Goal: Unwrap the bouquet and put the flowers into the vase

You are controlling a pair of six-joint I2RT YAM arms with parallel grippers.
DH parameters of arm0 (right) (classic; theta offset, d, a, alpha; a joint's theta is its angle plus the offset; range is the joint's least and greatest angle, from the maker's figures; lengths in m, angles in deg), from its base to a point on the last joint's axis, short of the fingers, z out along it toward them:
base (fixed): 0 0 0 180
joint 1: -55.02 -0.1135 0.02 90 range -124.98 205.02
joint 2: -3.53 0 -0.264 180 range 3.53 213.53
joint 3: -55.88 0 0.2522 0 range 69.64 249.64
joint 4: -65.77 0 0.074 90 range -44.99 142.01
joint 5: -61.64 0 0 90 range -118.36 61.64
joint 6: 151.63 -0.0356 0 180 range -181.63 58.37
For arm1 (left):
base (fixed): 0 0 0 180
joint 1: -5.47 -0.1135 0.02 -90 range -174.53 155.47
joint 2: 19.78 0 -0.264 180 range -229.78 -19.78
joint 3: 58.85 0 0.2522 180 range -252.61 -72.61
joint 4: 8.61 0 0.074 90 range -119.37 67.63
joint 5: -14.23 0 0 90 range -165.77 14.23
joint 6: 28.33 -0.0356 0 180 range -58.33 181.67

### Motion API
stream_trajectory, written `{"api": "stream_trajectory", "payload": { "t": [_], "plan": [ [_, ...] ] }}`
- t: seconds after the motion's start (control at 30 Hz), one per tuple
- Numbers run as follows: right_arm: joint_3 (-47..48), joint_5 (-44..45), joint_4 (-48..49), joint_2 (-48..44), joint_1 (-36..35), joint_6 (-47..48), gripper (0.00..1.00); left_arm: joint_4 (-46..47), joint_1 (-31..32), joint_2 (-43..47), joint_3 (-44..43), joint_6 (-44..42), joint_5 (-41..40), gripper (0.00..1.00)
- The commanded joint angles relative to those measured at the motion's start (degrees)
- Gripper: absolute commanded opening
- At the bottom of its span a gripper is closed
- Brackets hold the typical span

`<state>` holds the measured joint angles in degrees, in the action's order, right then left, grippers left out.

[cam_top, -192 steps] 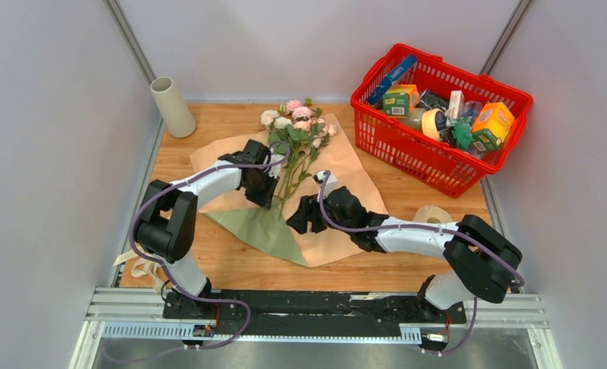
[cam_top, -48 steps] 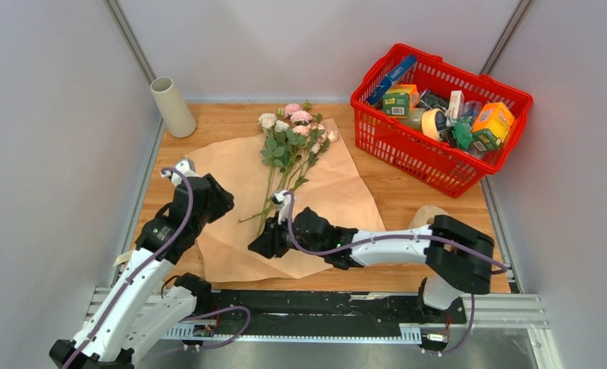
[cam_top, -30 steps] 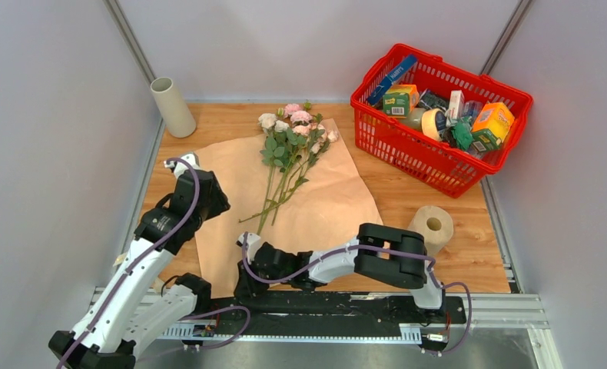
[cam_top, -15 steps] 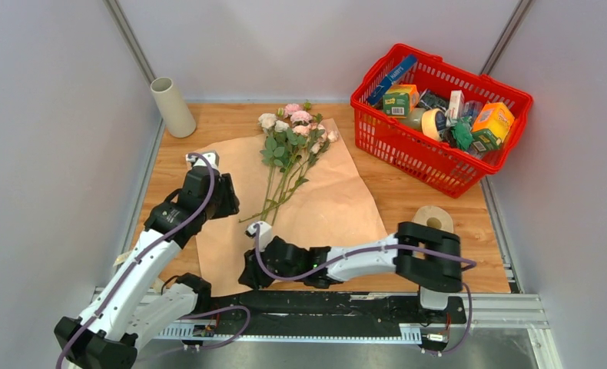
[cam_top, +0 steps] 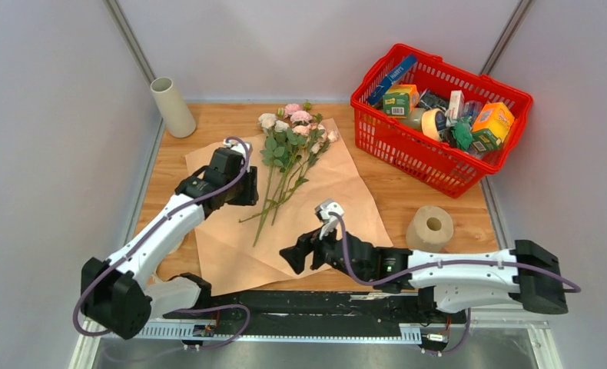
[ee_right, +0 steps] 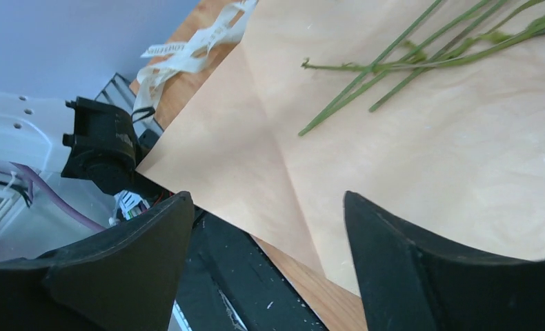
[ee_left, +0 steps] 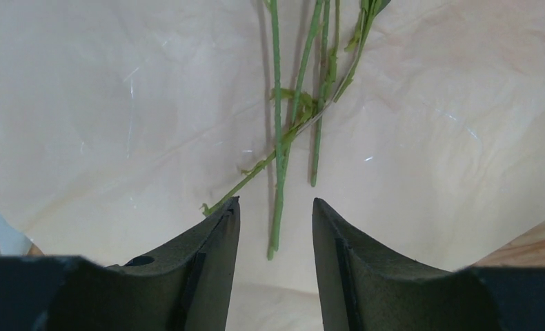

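Left end effector (cam_top: 248, 192) hangs over the peach paper (cam_top: 327, 192), a little left of centre in my overhead view. Its jaws are partly apart and hold nothing. The flowers (cam_top: 289, 142) lie just to its right. On its wrist view the cut ends of the stems sit at the middle of the frame, and one stem runs down into the gap between the fingers (ee_left: 207, 234). That stem lies flat on the paper and is not pinched.

Right end effector (cam_top: 296, 250) is at lower centre of the overhead frame, over the near part of the paper. Its jaws are spread wide and empty. The stem ends are up and to the left of it. On its wrist view they cross the top right of the frame, clear of both fingers.

I see the flowers lying loose on the opened paper. The heads are at top centre by the paper's far edge, and the stems fan down toward the lower left.

The vase (cam_top: 172, 106) stands in the upper left of the frame, on the back corner of the counter (cam_top: 208, 115). It is well apart from the flowers and from both end effectors.

A cream ribbon (ee_right: 194, 41) lies off the paper at the counter's near left edge. A red basket (cam_top: 408, 154) fills the upper right, and a tan roll (cam_top: 429, 227) sits just right of the paper.
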<state>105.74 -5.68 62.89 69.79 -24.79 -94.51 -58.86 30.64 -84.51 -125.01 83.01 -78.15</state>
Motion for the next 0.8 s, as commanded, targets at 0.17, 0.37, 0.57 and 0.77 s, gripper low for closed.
{"api": "stream_trajectory", "payload": {
  "t": [0.17,0.37,0.57,0.77],
  "plan": [
    [-5.6,7.82,-8.06,-17.99,-0.17,1.51,1.0,9.51,0.85,-15.49,-9.2,-5.17,0.18,0.49],
    [-8.67,10.54,-10.52,-26.7,-0.17,-0.43,1.0,5.2,0.85,-29.21,-20.89,-4.91,-0.78,0.48],
    [-11.13,12.74,-12.44,-32.15,-0.17,-1.04,1.0,3.98,0.85,-39.23,-29.06,-5.08,-2.72,0.47],
    [-13.33,12.83,-14.21,-34.79,-0.17,-3.33,1.0,5.27,0.85,-45.31,-32.77,-3.94,-6.77,0.4]
  ]
}}
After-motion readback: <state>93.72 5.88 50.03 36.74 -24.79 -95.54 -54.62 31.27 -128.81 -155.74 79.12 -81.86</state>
